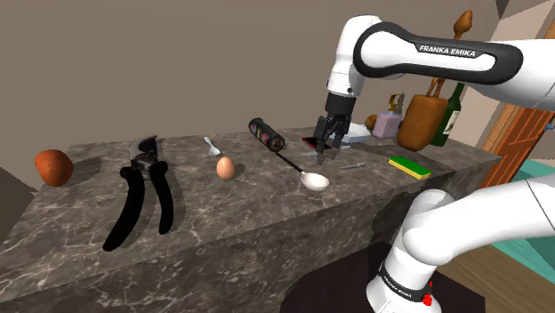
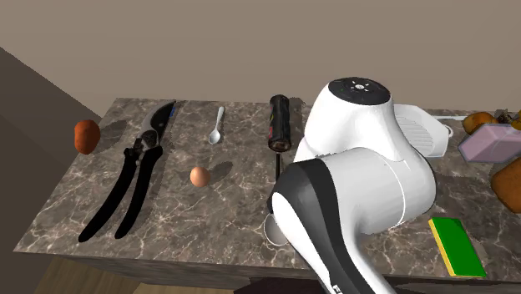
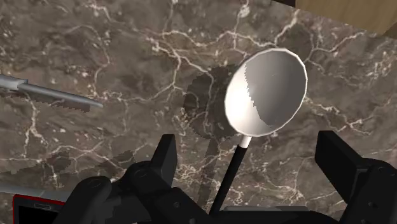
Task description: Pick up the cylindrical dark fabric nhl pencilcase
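Note:
The pencil case [image 1: 267, 133] is a dark cylinder with small coloured marks, lying on its side toward the back of the dark marble counter [image 1: 231, 222]. In the second exterior view the pencil case [image 2: 279, 122] lies just beyond the white arm. My gripper [image 1: 322, 153] hangs low over the counter, a short way toward the shoulder view's right of the case and not touching it. In the wrist view my gripper [image 3: 251, 162] is open, its fingers [image 3: 167, 156] apart with nothing clasped. Under them runs the black handle of a white-bowled ladle [image 3: 267, 94].
Black pruning shears [image 1: 142, 191], an egg [image 1: 226, 167], a small spoon [image 1: 212, 146] and a brown lump [image 1: 53, 165] lie toward the shoulder view's left. A green and yellow sponge [image 1: 410, 166], a knife [image 3: 51, 95] and bottles [image 1: 449, 116] are at its right.

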Robot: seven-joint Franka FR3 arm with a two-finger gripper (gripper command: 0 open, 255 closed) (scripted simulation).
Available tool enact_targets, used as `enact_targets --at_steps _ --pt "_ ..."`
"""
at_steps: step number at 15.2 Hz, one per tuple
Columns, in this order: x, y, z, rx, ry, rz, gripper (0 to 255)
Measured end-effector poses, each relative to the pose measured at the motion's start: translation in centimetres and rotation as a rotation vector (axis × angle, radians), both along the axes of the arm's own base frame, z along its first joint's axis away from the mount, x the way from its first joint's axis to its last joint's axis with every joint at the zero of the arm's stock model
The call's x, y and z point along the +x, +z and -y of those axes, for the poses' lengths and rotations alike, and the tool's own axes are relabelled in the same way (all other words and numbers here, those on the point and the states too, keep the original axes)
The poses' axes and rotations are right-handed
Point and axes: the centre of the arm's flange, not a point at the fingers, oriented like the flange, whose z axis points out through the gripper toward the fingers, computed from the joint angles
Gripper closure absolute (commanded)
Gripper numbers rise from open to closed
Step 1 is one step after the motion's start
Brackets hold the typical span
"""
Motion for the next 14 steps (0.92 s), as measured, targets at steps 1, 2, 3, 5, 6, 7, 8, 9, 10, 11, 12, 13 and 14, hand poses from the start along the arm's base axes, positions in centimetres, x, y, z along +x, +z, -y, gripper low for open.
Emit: enact_targets --at_steps 1,2,3,5,6,7,8,9,10,11,12,13,14 --pt "0.0 0.0 0.0 0.0 0.0 0.0 0" --pt "0.5 -0.1 0.0 -0.001 -0.005 0.001 0" --pt "1.5 -0.2 0.2 -0.003 -0.013 0.003 0" --pt "3.8 -0.3 0.6 -0.006 -0.033 0.007 0" --pt "4.9 -0.4 0.9 -0.008 -0.043 0.008 0" --pt "6.0 -0.5 1.2 -0.011 -0.054 0.011 0" --pt "7.2 -0.6 1.4 -0.012 -0.065 0.013 0" --pt "8.6 -0.5 1.4 -0.014 -0.076 0.015 0" --pt "9.8 -1.0 1.8 -0.016 -0.086 0.017 0" --pt "11.3 -1.1 2.1 -0.019 -0.097 0.02 0" --pt "12.5 -1.1 2.5 -0.021 -0.108 0.021 0" --pt "13.7 -1.3 2.7 -0.023 -0.119 0.024 0" --pt "14.9 -1.3 2.9 -0.025 -0.13 0.026 0"
